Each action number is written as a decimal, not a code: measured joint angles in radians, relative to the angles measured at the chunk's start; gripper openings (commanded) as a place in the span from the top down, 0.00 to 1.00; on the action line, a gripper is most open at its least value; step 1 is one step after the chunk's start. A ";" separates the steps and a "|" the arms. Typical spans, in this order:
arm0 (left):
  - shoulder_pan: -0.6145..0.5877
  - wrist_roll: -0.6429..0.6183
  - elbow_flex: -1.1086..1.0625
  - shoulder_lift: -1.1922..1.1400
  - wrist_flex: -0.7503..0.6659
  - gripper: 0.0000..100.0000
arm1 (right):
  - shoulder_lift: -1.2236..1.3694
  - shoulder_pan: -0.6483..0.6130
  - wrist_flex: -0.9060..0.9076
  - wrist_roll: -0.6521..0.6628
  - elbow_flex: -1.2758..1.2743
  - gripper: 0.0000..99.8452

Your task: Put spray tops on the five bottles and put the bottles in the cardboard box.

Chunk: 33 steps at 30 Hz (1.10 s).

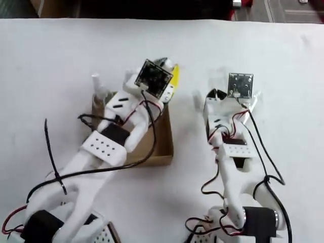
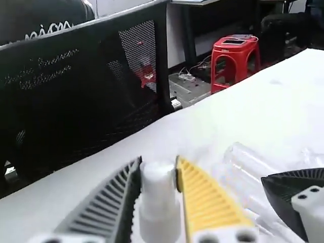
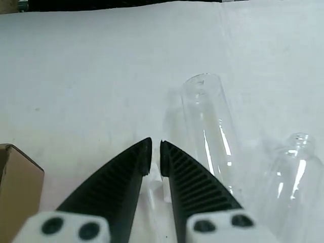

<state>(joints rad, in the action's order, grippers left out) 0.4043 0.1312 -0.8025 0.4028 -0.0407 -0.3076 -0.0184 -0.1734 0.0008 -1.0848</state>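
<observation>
My left gripper (image 2: pixel 158 163), with one grey and one yellow finger, is shut on a white spray top (image 2: pixel 158 197). In the high view this gripper (image 1: pixel 170 72) is just past the far right corner of the cardboard box (image 1: pixel 166 148). A clear bottle (image 2: pixel 244 161) without a top lies on the table beyond it. My right gripper (image 3: pixel 155 147) has black fingers closed almost tip to tip above the white table. Two clear open bottles (image 3: pixel 208 126) (image 3: pixel 293 172) lie just past it. In the high view the right gripper (image 1: pixel 216 95) is right of the box.
A white spray top (image 1: pixel 97 84) sticks up at the box's far left corner. The box's brown corner (image 3: pixel 15 174) shows beside the right gripper. A black mesh chair (image 2: pixel 91 86) and a red stool (image 2: pixel 235 53) stand beyond the table's far edge.
</observation>
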 measured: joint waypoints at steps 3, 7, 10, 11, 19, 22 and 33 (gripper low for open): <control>0.000 0.000 -0.023 0.000 0.000 0.97 | 0.000 0.000 0.000 0.000 0.000 0.98; 0.000 0.000 -0.041 0.000 0.000 0.97 | 0.000 0.000 0.000 0.000 0.000 0.98; 0.000 0.000 -0.049 0.000 0.000 0.97 | 0.000 0.000 0.000 0.000 0.000 0.98; 0.000 0.000 -0.051 0.000 0.000 0.97 | 0.000 0.000 0.000 0.000 0.000 0.98; 0.000 0.000 -0.051 0.000 0.000 0.87 | 0.000 0.000 0.000 0.000 0.000 0.98; -0.012 0.000 -0.051 0.000 0.026 0.86 | 0.000 0.000 0.000 0.000 0.000 0.98; -0.051 0.000 -0.051 0.011 0.049 0.86 | 0.000 0.000 0.015 0.002 0.028 0.98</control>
<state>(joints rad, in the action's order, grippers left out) 0.3537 0.1312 -0.8531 0.4135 0.0084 -0.3076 -0.0184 -0.1580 0.0023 -1.0572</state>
